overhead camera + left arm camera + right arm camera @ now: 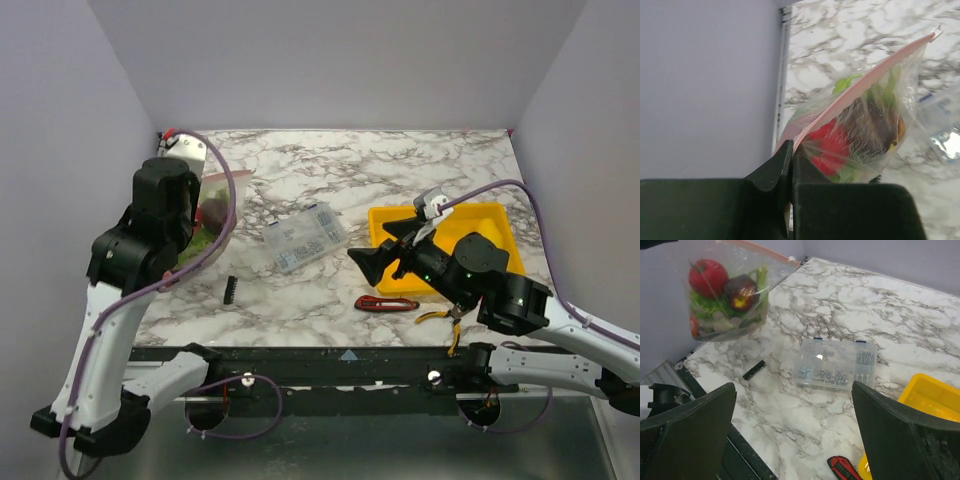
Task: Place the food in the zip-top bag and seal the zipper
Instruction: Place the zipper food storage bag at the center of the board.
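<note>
L gripper (791, 150) has its fingers pressed together on the near end of the zipper (865, 82), the pink strip running up to the upper right of the left wrist view. The zip-top bag (727, 295) hangs below that strip at upper left of the right wrist view, and looks clear of the marble table (380, 170). Can't tell if the strip is sealed along its whole length.

The food is inside the bag, bunched at the bottom: red tomato (708, 276) on the left, dark eggplant (741, 292) just beside it, leafy greens (715, 307) under both, w/ pale bits lower down that are too blurred to name. From the top cam the bag (215, 205) sits at left of frame, mostly hidden by the L arm.

R gripper (792, 410) is spread wide w/ nothing between the fingers, hovering at centre-right of the top view, well apart from the bag.

On the table: clear compartment box (303, 238) mid-frame, small black part (231, 289) to its lower left, yellow tray (495, 225) at right, red-handled knife (387, 303) and yellow-handled pliers (445, 318) near the bottom edge.
</note>
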### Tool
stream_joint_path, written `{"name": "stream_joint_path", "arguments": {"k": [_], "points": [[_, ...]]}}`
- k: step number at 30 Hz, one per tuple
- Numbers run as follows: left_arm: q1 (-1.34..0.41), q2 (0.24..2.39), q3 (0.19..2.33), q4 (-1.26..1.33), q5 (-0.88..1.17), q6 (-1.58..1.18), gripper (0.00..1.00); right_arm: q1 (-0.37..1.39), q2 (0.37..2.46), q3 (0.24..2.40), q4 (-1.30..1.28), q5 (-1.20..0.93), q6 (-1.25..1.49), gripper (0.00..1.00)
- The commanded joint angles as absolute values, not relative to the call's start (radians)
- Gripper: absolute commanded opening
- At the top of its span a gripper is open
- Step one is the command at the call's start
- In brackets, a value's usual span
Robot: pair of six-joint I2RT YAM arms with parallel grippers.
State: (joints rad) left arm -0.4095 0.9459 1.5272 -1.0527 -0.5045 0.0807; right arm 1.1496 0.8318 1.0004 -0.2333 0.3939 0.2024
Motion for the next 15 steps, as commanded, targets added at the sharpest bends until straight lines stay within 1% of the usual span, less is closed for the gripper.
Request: {"name": "stream_joint_path", "arguments": {"k": [1, 4, 7, 12, 15], "points": [[-0.294, 1.116, 1.556, -0.860, -0.729, 0.167, 0.00, 1.147, 0.835, 1.034, -0.258, 0.351, 0.253, 1.00], [-0.211, 1.210, 1.557, -0.718, -0.771, 0.225, 0.00, 1.146, 0.828, 1.027, -0.271, 0.347, 0.253, 1.00], [-0.177, 1.308, 1.583, -0.584, -0.825, 0.317, 0.00, 1.147, 0.823, 1.020, -0.290, 0.384, 0.249, 1.00], [-0.175, 1.488, 1.582, -0.233, -0.996, 0.649, 0.00, 1.146, 0.810, 1.023, -0.326, 0.402, 0.279, 1.00], [-0.175, 1.574, 1.582, -0.046, -1.016, 0.808, 0.00, 1.147, 0.785, 1.001, -0.332, 0.405, 0.309, 1.00]]}}
